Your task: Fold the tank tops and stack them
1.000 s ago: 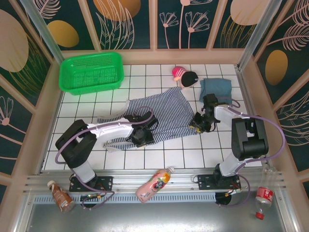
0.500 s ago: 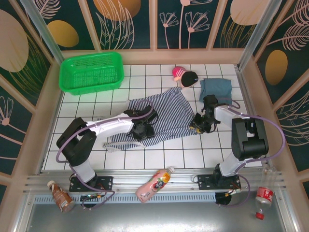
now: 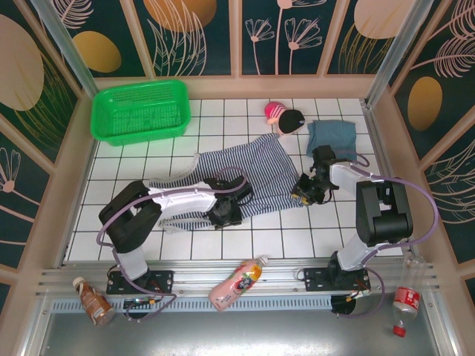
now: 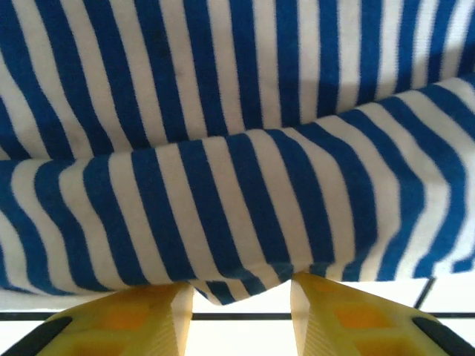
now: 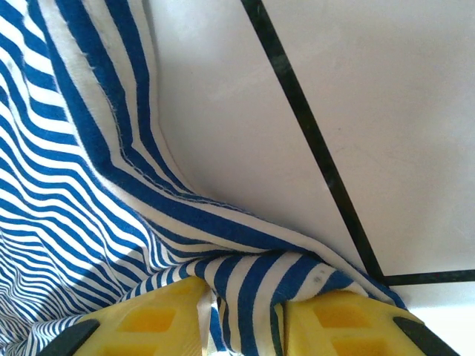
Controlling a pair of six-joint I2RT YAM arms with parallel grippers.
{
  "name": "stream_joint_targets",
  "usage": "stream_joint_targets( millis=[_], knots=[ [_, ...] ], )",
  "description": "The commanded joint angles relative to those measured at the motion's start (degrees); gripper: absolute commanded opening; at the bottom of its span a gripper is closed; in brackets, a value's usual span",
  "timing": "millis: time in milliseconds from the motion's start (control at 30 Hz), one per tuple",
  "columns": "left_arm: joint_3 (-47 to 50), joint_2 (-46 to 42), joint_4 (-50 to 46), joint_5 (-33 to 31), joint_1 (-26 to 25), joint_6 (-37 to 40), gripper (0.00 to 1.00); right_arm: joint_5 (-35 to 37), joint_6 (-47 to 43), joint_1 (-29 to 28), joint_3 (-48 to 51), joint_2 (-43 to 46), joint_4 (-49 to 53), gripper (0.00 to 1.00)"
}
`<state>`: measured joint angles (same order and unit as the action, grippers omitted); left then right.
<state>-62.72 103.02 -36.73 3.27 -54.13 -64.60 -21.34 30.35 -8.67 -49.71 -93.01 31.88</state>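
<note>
Right gripper [image 3: 303,190] is clamped on striped tank top [image 3: 256,167] by its hem, mid table [image 3: 245,245], prob. to tension it; left gripper [image 3: 226,211] is set at near hem, grip can't be told; blue-grey tank top [image 3: 332,137] is parked folded, far-right corner

The striped tank top [image 3: 256,170] has thin navy-and-white stripes, which look bright blue on white up close. The other tank top [image 3: 332,136] is plain dusty blue-grey. The basket [image 3: 138,134] is bright green, and the toy [image 3: 284,116] is pink and black. The table [image 3: 267,241] is white tile with dark grid lines. The walls [image 3: 200,37] are dark teal with pale leaf outlines and gold ovals. The left gripper [image 4: 241,285] and right gripper [image 5: 241,297] have yellow fingers.
</note>
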Motion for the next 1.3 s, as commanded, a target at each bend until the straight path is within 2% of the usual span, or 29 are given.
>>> stream_joint_targets(
  millis=[0, 100, 267, 367, 600, 733, 900, 1267],
  knots=[
    [-1.18, 0.76, -2.15, -4.05, 0.33, 0.33, 0.35, 0.07, -0.69, 0.57, 1.54, 1.43, 0.58, 0.3],
    [-1.68, 1.11, -2.48, -4.45, 0.34, 0.63, 0.29, -0.11, -0.73, 0.54, 1.57, 1.35, 0.52, 0.3],
    [-3.75, 0.95, -5.8, -6.74, 0.96, 1.95, 0.06, -0.13, -0.71, 0.58, 1.02, 1.23, 0.53, 0.3],
    [-4.83, -0.07, -7.79, -7.01, 1.47, 2.61, 0.0, -0.01, -0.9, 0.57, 1.09, 1.22, 0.55, 0.29],
    [-6.32, -3.51, -10.89, -3.45, 2.67, 3.67, 0.01, 0.23, -0.98, 0.67, 0.37, 1.62, 1.01, 0.27],
    [-5.79, -4.5, -9.8, 0.03, 4.81, 4.62, 0.03, 0.43, -1.3, 0.66, 0.11, 1.53, 1.21, 0.27],
    [-4.07, -3.98, -7.74, 2.93, 4.92, 5.71, 0.06, 0.42, -1.34, 0.64, 0.25, 1.7, 1.19, 0.27],
    [-5.87, -4.03, -7.67, 5.07, 5.56, 6.68, 0.09, 0.6, -1.43, 0.62, 0.7, 2.09, 1.48, 0.26]
  ],
)
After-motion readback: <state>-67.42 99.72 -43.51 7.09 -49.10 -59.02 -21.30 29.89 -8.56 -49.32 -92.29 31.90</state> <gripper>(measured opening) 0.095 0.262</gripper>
